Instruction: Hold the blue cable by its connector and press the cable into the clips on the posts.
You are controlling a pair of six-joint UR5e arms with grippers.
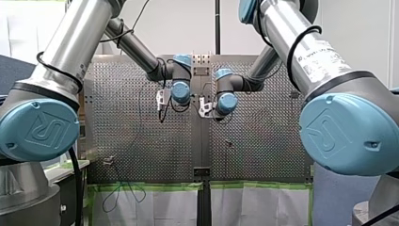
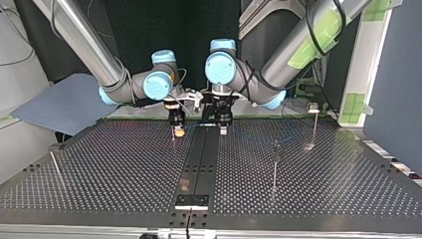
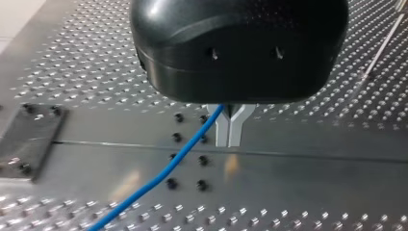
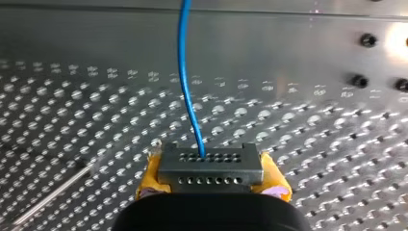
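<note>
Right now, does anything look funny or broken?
Nothing stands out. My right hand grips the grey connector squarely between its yellow pads, and the blue cable runs out of it smoothly, with no kink showing.

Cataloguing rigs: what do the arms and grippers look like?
My left arm and my right arm: silver tubes, light-blue joint caps with a UR logo, black cables. My left gripper is black with metal jaws; my right gripper has yellow pads.
</note>
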